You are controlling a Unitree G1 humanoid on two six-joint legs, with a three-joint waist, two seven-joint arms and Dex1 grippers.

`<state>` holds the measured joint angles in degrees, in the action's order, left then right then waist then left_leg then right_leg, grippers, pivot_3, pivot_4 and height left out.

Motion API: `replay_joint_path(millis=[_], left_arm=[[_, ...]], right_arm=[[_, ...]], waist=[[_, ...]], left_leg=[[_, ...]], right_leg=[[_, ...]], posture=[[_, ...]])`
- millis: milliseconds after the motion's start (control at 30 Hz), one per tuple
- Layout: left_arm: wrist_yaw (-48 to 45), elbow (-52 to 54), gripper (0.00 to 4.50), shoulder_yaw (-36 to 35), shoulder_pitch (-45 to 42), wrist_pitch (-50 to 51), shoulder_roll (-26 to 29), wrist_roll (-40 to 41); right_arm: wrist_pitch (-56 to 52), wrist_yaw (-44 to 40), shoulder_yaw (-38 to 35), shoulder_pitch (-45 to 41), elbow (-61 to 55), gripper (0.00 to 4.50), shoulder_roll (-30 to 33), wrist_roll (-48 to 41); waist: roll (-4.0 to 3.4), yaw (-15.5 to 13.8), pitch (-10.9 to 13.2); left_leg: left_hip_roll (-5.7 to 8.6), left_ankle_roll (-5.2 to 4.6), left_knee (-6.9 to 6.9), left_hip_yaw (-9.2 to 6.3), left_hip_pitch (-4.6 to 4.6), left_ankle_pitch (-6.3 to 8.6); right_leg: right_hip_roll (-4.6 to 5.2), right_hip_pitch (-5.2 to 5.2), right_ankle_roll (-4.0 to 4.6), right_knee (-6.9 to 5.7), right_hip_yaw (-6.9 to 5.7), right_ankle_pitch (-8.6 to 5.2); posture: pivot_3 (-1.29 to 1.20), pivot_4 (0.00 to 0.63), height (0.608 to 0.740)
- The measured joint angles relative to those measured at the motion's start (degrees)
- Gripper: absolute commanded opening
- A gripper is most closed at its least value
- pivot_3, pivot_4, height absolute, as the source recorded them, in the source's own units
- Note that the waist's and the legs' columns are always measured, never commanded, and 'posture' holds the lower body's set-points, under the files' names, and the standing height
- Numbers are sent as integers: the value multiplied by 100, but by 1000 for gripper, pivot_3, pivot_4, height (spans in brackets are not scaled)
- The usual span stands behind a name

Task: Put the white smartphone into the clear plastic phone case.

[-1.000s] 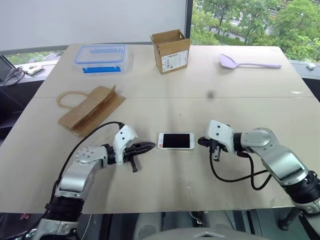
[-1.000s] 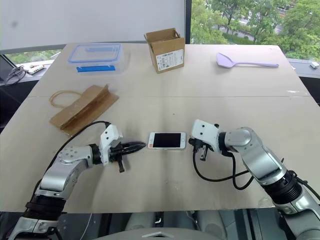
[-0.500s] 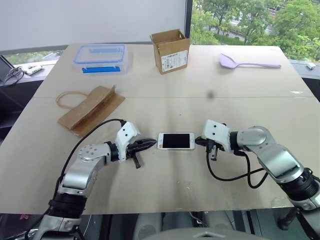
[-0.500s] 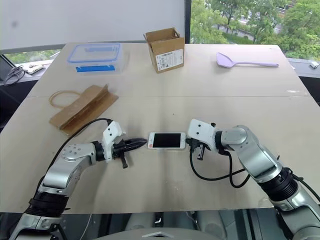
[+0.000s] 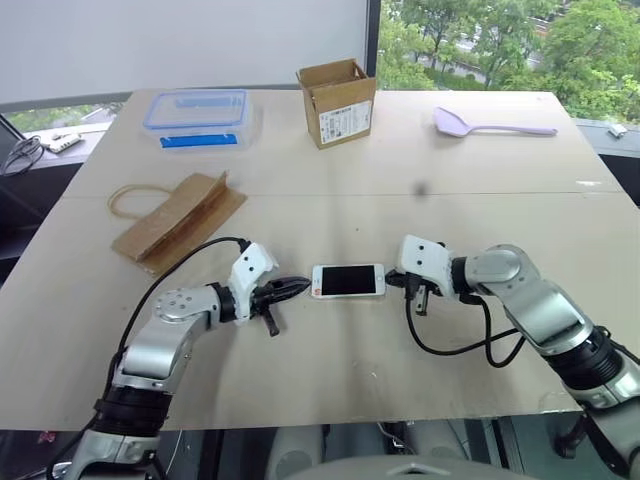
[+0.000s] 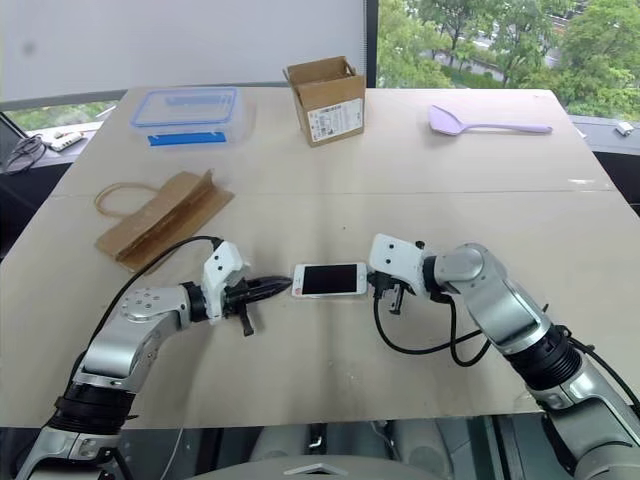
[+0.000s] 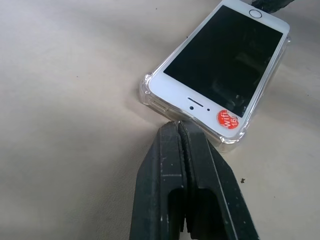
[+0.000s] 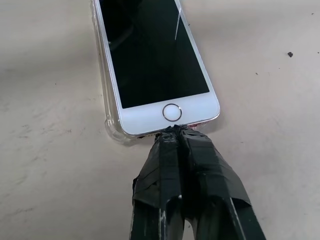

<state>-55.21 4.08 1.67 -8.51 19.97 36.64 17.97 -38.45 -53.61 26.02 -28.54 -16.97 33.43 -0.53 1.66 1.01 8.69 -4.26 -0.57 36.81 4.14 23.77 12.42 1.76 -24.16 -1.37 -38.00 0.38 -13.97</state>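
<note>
With fingers pressed together, the left gripper (image 7: 179, 125) and right gripper (image 8: 176, 131) are touching opposite ends of the white smartphone (image 5: 348, 281), which is lying in the clear phone case (image 7: 146, 93) on the counter (image 5: 330, 380)

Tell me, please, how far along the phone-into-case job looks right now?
Mostly done: the white smartphone lies within the clear plastic phone case on the table. In hand: the shut left gripper and shut right gripper meet its opposite ends. Left: confirming that every corner is seated, which I cannot tell.
</note>
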Motion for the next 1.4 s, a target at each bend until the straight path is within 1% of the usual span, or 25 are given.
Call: replay_joint_path(millis=[533,667,1000,1100,1167,1267,1333,1400], left_arm=[[50,5,45,-127,246,-299,-98,-16],[21,201,45,-182,411,-222,29,39],[54,387,45,-237,401,211,52,78],[-32,365,45,-306,361,209,109,149],[-145,363,45,-406,247,268,99,412],[-380,489,45,-552,156,403,122,814],[-498,574,45,-495,144,464,112,926],[-511,574,45,-303,114,467,38,914]], right_arm=[[-86,-206,-96,106,-2,0,-64,-119],[-119,-250,-81,211,-15,0,-74,-224],[-76,-265,-55,289,40,0,-197,-245],[-36,-240,-231,460,25,0,-170,-404],[4,-198,-297,553,-8,0,-103,-463],[0,-82,-597,649,-115,0,-12,-570],[-25,15,-843,713,-281,0,5,-688],[-49,70,-914,783,-430,0,5,-771]], waist=[[-1,14,-1],[-1,23,0],[-1,17,0],[0,-7,2],[2,-24,5],[3,-35,7],[3,-34,7],[3,-34,7]], left_leg=[[-2,0,-6,2,-2,0],[-2,0,-16,2,-2,0],[-2,0,-18,-1,-3,0],[-2,0,-17,-2,1,0],[-1,0,-16,-2,4,0],[4,0,-14,-1,7,0],[4,0,-13,0,6,0],[4,1,-13,-1,6,0]], right_leg=[[-1,-1,1,0,1,0],[-1,-2,0,2,1,0],[-4,-2,0,3,0,0],[-3,-3,0,4,-1,0],[-1,-4,0,4,-1,0],[4,-3,0,6,0,0],[4,-2,-1,7,1,0],[2,-2,-7,7,1,3]], posture=[[0,150,740],[0,150,740],[0,150,740],[0,150,740],[0,150,740],[0,150,740],[0,150,740],[0,150,740]])
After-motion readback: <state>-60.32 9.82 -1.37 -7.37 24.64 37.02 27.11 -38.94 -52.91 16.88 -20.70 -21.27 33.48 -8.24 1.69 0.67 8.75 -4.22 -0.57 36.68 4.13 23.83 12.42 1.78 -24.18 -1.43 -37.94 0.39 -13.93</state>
